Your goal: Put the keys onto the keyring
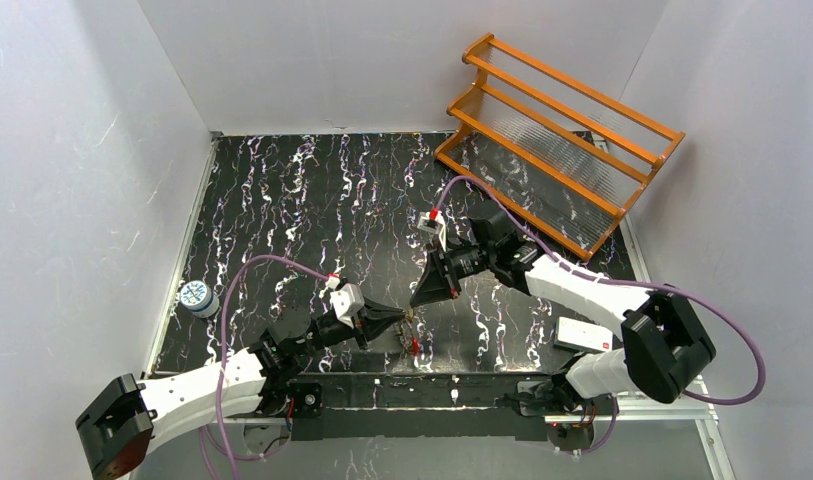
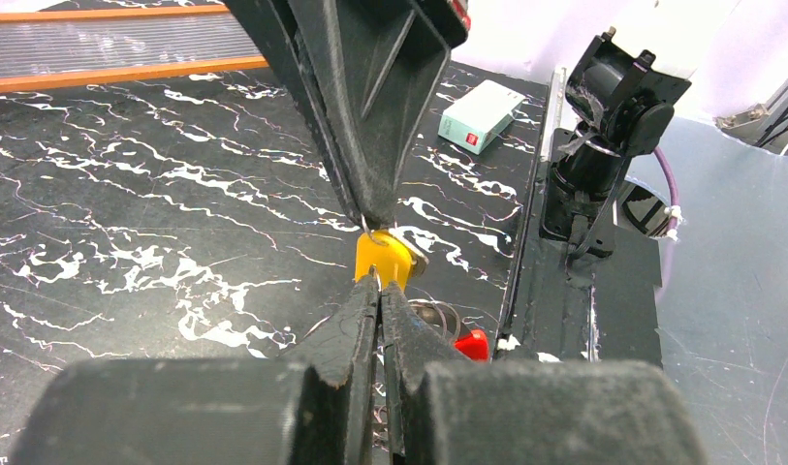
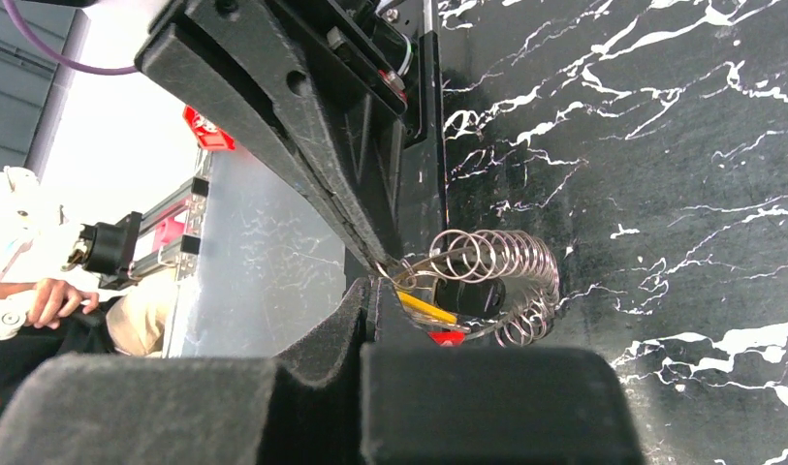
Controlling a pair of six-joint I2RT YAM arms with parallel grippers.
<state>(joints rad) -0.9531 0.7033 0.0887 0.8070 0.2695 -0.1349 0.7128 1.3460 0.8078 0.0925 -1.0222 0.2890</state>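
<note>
Keyring of coiled wire, yellow key pinched in left gripper, right gripper clenched, seemingly on it

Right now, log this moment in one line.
left gripper: shut on gold key | right gripper: shut on keyring | status: grippers tip to tip

**Keyring**: silvery coiled-wire loop, a red piece on it, low over the worktop near its front edge. One wire end meets the closed tips of the right gripper.
**Gold key**: yellow head, upright, pinched in the closed left gripper.
**Silvery key**: dark part showing inside the loop.
</note>
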